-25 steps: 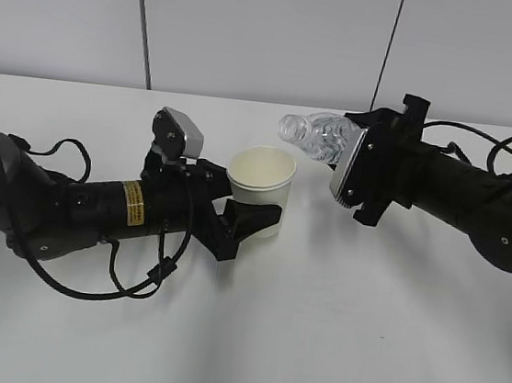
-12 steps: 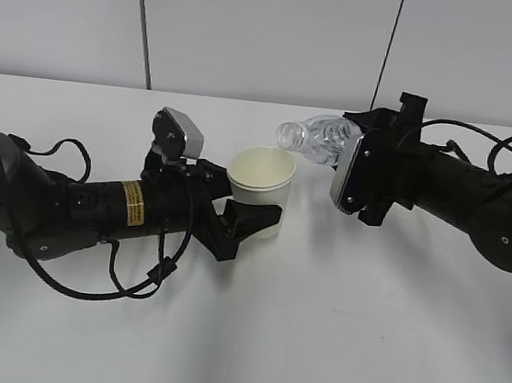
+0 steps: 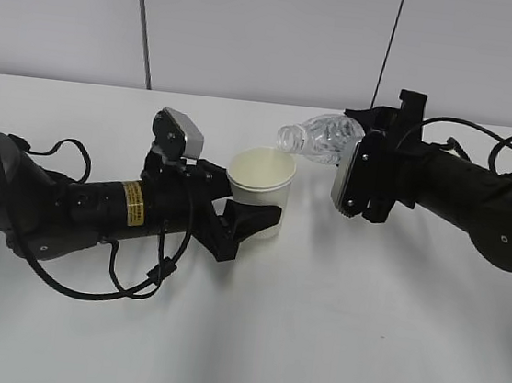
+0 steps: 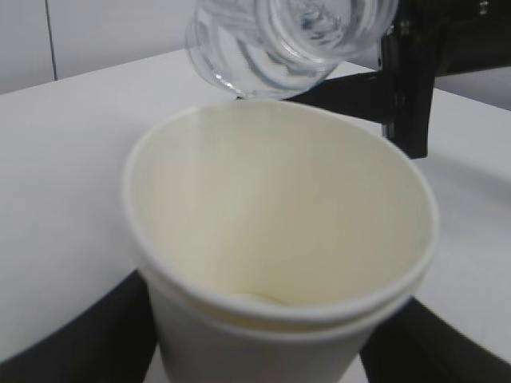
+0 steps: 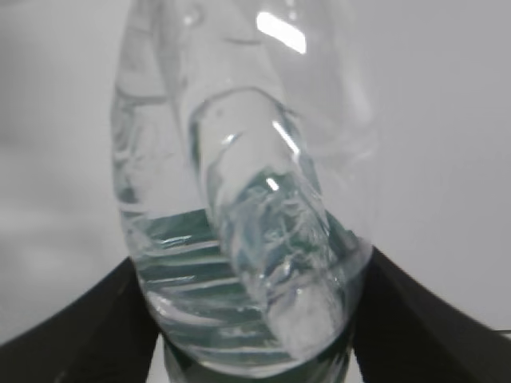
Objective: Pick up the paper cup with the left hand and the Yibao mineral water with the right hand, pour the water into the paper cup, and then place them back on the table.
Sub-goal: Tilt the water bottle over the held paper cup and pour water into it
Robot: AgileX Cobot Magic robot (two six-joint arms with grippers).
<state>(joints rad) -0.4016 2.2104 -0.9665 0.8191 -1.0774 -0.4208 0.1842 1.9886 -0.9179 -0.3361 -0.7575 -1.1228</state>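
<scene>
The white paper cup [image 3: 260, 186] stands upright, and my left gripper [image 3: 255, 219] is shut on its lower body, one black finger on each side. From the left wrist the paper cup [image 4: 279, 239] fills the view between the fingers of the left gripper [image 4: 263, 355], and I see its cream inside. My right gripper [image 3: 353, 133] is shut on the Yibao mineral water [image 3: 323, 134], which lies tilted with its open mouth just above the cup's far rim. The bottle's mouth [image 4: 275, 48] hangs over that rim. Seen from the right wrist, the bottle [image 5: 239, 199] sits between the right gripper's [image 5: 251, 323] fingers, with water lying toward its neck.
Both arms reach over the white table [image 3: 360, 333]. The left arm's black cables [image 3: 125, 283] loop down onto the tabletop in front of it. Behind the table's far edge runs a grey panelled wall [image 3: 255, 34].
The right gripper has tipped the bottle further, and its mouth has dropped a little toward the cup's rim. The left gripper and the cup have stayed still.
</scene>
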